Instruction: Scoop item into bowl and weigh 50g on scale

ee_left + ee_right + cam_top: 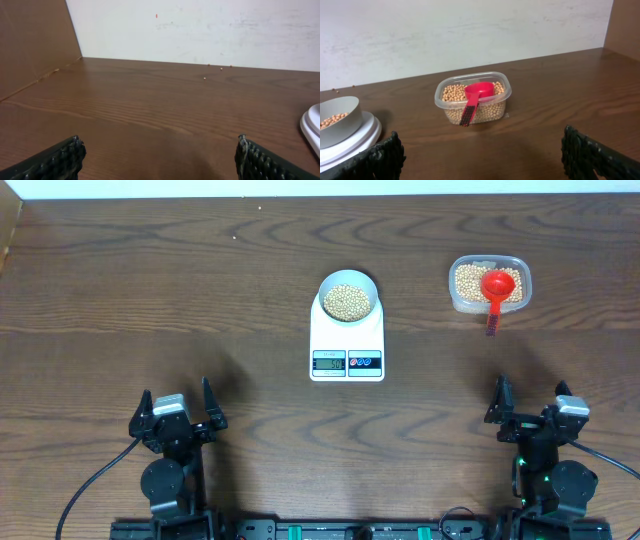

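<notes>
The white scale (347, 338) sits on the brown table (200, 290) about midway between its left and right edges and nearer the far edge than the near one, with its grey display and 3 round buttons facing the near edge; the digits are too small to read. The pale bowl (325, 288) stands upright on the rear part of the scale and holds a layer of tan-yellow beans (348, 301). Well apart from it, toward the far right corner of the table, is a clear plastic tub (520, 270) filled with more of the same beans. A red scoop (497, 285) lies in the tub, its cup resting on the beans and its handle leaning over the tub's near rim. The left gripper (177, 392) is by the near edge on the left side, its 2 fingers spread wide with nothing between them; its wrist view shows bare wood ahead and only a sliver of the scale at the right. The right gripper (531, 392) is by the near edge on the right side, fingers likewise spread wide and empty, facing the tub.
</notes>
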